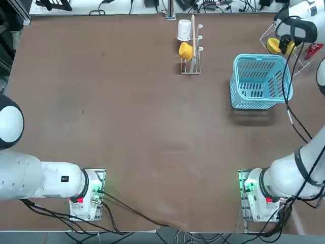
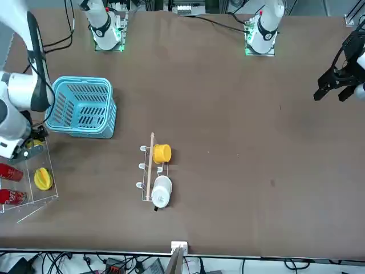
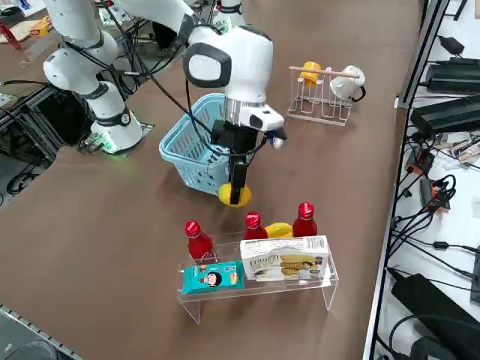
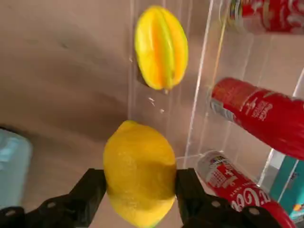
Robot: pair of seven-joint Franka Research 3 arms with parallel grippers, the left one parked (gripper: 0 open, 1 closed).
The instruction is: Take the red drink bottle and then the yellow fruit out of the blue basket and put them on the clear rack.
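Right pincer [image 4: 139,190] clamps the lemon [image 4: 139,173] beside the clear rack [image 4: 199,95]; best carry it toward twelve o'clock, clear of the bottles [image 4: 259,111], then release low.

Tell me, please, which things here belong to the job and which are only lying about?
Job: right gripper shut on the lemon, above the clear rack; red bottles standing on the rack; blue basket.

Lying about: star fruit, wire stand, yellow cup, white cup, snack boxes.
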